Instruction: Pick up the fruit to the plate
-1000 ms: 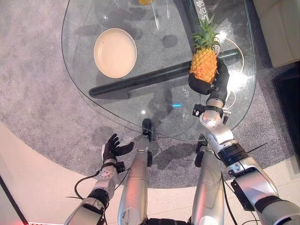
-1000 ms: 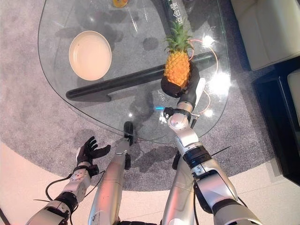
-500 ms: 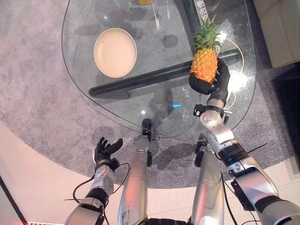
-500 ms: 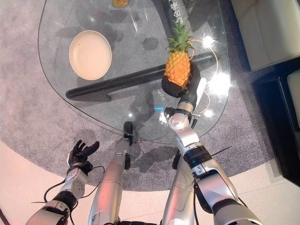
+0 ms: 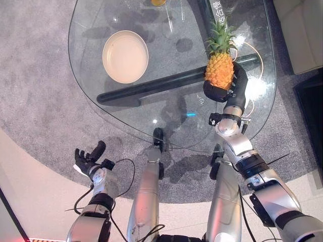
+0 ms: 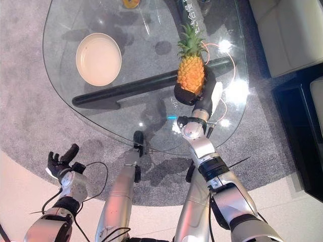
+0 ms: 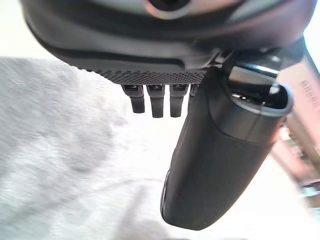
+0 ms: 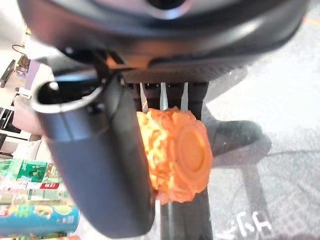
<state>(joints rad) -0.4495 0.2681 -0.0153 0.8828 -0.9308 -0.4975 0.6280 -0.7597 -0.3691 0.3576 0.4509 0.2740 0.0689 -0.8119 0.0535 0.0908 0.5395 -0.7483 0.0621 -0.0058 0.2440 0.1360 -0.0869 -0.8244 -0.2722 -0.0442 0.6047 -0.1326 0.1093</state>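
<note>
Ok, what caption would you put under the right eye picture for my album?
Right hand gripping a pineapple above the glass table, the cream plate waiting far to its left.

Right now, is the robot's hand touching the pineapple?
Touching. In the right wrist view, the right hand has its thumb and fingers curled round the pineapple, with no gap between them.
</note>
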